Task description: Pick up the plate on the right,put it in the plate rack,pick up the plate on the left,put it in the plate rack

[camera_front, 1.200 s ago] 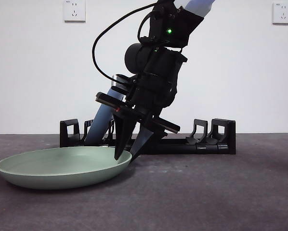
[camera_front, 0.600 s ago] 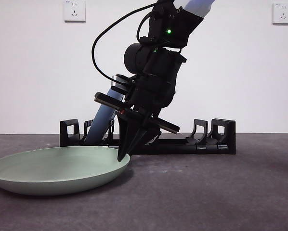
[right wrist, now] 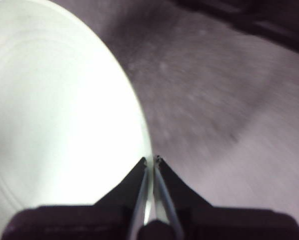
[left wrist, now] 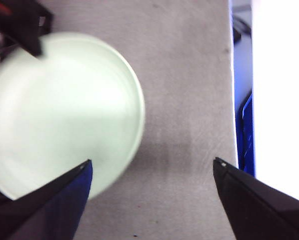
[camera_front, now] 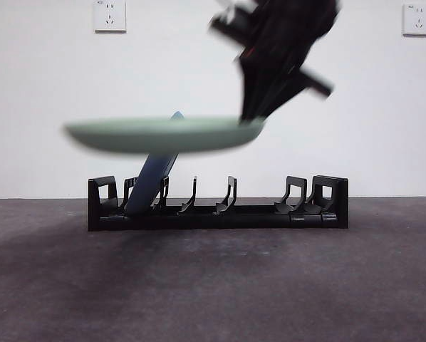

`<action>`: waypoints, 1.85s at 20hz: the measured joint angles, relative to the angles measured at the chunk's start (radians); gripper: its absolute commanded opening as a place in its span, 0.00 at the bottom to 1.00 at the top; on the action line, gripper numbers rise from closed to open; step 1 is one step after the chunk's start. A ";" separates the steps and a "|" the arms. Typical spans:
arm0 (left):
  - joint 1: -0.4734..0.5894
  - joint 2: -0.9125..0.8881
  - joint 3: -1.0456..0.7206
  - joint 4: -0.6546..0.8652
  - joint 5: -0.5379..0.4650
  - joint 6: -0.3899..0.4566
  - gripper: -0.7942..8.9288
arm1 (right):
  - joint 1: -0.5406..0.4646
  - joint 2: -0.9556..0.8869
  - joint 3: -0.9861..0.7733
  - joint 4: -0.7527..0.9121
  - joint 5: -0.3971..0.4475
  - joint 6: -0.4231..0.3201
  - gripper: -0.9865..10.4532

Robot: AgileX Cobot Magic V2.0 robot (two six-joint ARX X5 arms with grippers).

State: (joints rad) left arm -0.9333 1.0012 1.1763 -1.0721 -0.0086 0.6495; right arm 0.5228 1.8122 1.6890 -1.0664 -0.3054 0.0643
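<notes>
- Two jaws of the right gripper are pinched on the rim of the pale green plate, so that's a solid edge grip.
- Half a second back that plate was still sitting on the table; now it's up in the air, roughly level, hanging above the plate rack and blurred from the fast lift.
- Blue plate is already leaning in the slots at one end of the rack, so I'd guess this green one is the second and last to go.
- Left gripper is just hanging above with jaws spread wide, holding nothing, looking down at the green plate.
- Next up, I reckon: tip it on edge and drop it between free prongs.
</notes>
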 measured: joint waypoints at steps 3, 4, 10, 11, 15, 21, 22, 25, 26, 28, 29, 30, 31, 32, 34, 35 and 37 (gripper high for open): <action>-0.089 0.090 0.000 0.060 -0.126 0.037 0.50 | -0.056 -0.076 0.000 -0.095 -0.019 -0.015 0.08; -0.103 0.118 0.000 0.082 -0.157 0.048 0.50 | -0.071 -0.091 0.000 -0.118 -0.029 -0.023 0.08; -0.113 0.212 0.000 0.182 -0.230 0.107 0.50 | -0.095 -0.153 0.000 -0.180 -0.062 -0.039 0.08; -0.113 0.215 0.000 0.183 -0.230 0.109 0.50 | -0.095 -0.154 0.000 -0.185 -0.062 -0.039 0.08; -0.113 0.216 0.000 0.184 -0.230 0.111 0.31 | -0.095 -0.154 0.000 -0.193 -0.071 -0.039 0.08; -0.113 0.216 0.000 0.159 -0.232 0.113 0.20 | -0.095 -0.154 0.000 -0.193 -0.143 -0.039 0.08; -0.114 0.216 0.000 0.155 -0.232 0.113 0.20 | -0.095 -0.154 0.000 -0.193 -0.140 -0.039 0.08; -0.116 0.216 0.000 0.153 -0.232 0.113 0.20 | -0.095 -0.154 0.000 -0.194 -0.140 -0.039 0.08; -0.116 0.216 0.000 0.153 -0.232 0.113 0.19 | -0.095 -0.154 0.000 -0.194 -0.140 -0.039 0.08; -0.117 0.216 0.000 0.152 -0.232 0.113 0.13 | -0.095 -0.154 0.000 -0.194 -0.140 -0.039 0.08; -0.117 0.216 0.000 0.150 -0.232 0.113 0.10 | -0.095 -0.154 0.000 -0.194 -0.138 -0.039 0.08; -0.117 0.216 0.000 0.149 -0.230 0.113 0.07 | -0.095 -0.154 0.000 -0.194 -0.135 -0.039 0.08; -0.119 0.216 0.000 0.149 -0.219 0.118 0.07 | -0.095 -0.154 0.000 -0.191 -0.126 -0.037 0.08; -0.124 0.216 0.000 0.149 -0.215 0.119 0.07 | -0.095 -0.154 0.000 -0.189 -0.114 -0.036 0.08; -0.137 0.216 0.002 0.146 -0.209 0.125 0.07 | -0.090 -0.154 0.000 -0.195 -0.082 -0.034 0.08; -0.138 0.216 0.002 0.143 -0.208 0.126 0.07 | -0.087 -0.154 0.000 -0.198 -0.070 -0.034 0.08; -0.138 0.216 0.003 0.144 -0.208 0.129 0.07 | -0.084 -0.154 0.000 -0.196 -0.049 -0.031 0.08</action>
State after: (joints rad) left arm -1.0718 1.2171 1.1797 -0.9279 -0.2169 0.7788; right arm 0.4385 1.6581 1.6890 -1.2621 -0.3542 0.0334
